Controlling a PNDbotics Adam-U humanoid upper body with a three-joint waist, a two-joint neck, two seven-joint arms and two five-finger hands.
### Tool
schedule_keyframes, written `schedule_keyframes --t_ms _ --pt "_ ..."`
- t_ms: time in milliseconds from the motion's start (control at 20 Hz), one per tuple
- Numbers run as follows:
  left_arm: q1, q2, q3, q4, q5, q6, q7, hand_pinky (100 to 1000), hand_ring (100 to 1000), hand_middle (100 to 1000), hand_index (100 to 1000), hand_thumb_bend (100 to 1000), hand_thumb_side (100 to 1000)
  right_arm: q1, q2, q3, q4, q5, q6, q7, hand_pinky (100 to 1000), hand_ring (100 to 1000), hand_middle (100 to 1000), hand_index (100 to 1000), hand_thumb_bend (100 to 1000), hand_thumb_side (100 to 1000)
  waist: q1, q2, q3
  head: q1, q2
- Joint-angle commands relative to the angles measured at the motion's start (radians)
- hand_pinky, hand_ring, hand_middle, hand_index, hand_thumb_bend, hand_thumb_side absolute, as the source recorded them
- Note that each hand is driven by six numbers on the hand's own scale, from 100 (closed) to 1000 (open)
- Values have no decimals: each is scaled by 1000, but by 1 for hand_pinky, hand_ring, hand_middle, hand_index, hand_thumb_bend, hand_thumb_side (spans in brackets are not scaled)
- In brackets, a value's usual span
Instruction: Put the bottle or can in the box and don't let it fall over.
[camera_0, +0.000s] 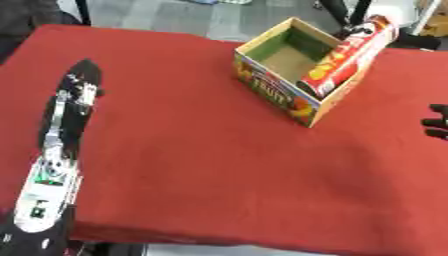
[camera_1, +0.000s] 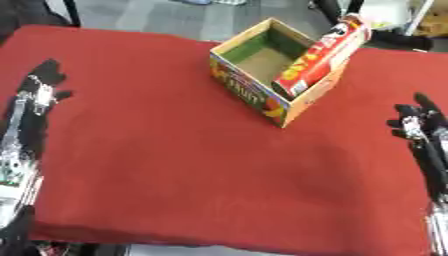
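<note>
Beyond both spread hands, right hand (camera_1: 418, 125) fully shown only by the right eye, a red can (camera_0: 348, 55) leans in the "FRUIT" box (camera_0: 268, 87), right hand nearer.

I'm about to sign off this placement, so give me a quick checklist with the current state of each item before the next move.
1. Can inside the box: ok, its lower end is in.
2. Can upright: not ok, it leans on the box's right wall.
3. Box upright on the red table: ok.
4. Left hand clear of the can: ok, open at the table's left.
5. Right hand clear: ok, open at the right.
6. Can's base flat on the box floor: cannot tell.
</note>
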Motion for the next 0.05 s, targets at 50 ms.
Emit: schedule_keyframes --t_ms 50 --pt "-8 5 8 -9 8 -6 1 823 909 904 929 395 782 -9 -15 -11 -14 3 2 -7 768 748 814 1000 100 835 13 -27 -4 -5 6"
